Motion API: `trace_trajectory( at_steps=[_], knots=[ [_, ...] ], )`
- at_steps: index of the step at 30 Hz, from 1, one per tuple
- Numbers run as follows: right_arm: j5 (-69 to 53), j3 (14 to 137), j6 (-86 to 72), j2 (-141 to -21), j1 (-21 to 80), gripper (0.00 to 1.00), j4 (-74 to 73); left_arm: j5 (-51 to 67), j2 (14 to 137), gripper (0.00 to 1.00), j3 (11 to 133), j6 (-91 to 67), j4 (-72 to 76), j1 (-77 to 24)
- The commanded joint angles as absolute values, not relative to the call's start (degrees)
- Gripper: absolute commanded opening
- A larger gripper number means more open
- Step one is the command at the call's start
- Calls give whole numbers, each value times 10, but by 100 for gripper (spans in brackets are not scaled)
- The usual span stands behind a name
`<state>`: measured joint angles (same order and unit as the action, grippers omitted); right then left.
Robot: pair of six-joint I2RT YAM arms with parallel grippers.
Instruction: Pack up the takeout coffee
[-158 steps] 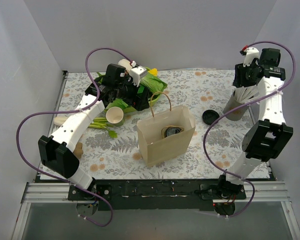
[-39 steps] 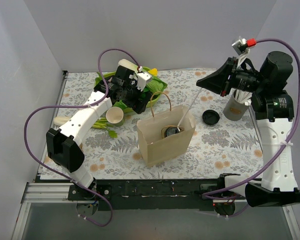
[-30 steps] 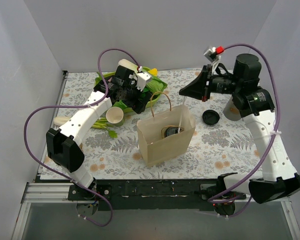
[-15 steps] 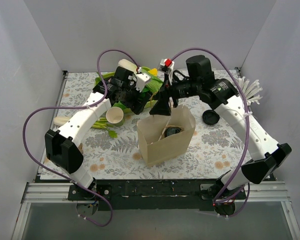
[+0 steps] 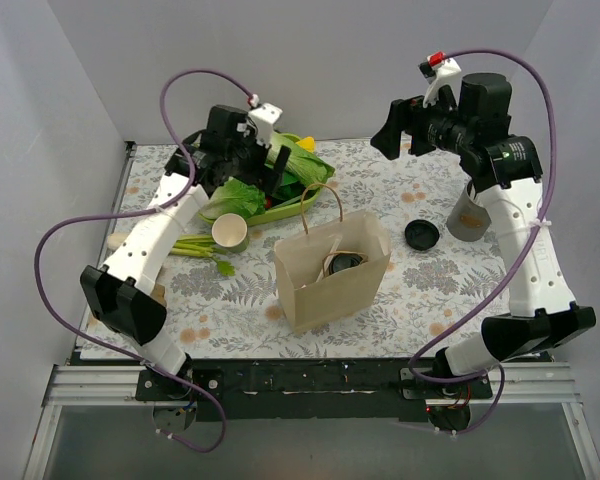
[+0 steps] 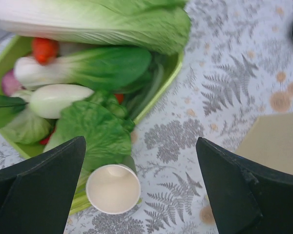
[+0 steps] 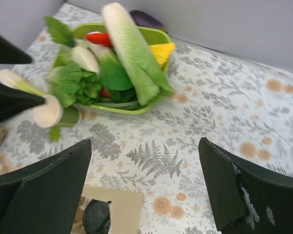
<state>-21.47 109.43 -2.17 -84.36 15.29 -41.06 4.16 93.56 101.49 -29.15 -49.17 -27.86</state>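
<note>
The takeout coffee [image 5: 347, 263] stands inside the brown paper bag [image 5: 325, 285] mid-table; only its black lid [image 7: 96, 216] shows over the bag's rim [image 7: 118, 207]. My right gripper [image 5: 395, 138] hangs open and empty high above the far side of the table, behind and right of the bag; in its wrist view the right gripper [image 7: 144, 146] has only the patterned cloth between its fingers. My left gripper [image 5: 263, 172] is open and empty over the vegetable tray [image 5: 302, 199]. An unlidded green cup [image 6: 113, 188] stands below the left gripper [image 6: 140, 146].
A loose black lid [image 5: 421, 234] lies right of the bag, next to a grey cup of white straws [image 5: 470, 215]. The green tray [image 7: 156, 35] holds cabbage, greens, corn and red pieces. Greens [image 5: 195, 246] lie by the open cup [image 5: 229, 232].
The right gripper opened over the bag, then lifted away up and to the right, empty. The left gripper shifted slightly back and left over the tray.
</note>
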Motion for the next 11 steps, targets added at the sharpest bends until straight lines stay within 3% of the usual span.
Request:
trace_trajectory(
  at_steps=[1, 5, 11],
  knots=[
    [-24, 1099, -76, -856, 154, 98, -438, 33, 942, 98, 1070, -359, -452, -201],
    [21, 1086, -68, -853, 154, 98, -439, 97, 959, 98, 1100, -410, -437, -108],
    [68, 1106, -47, -865, 154, 98, -420, 178, 983, 98, 1129, -437, -415, -58]
  ],
)
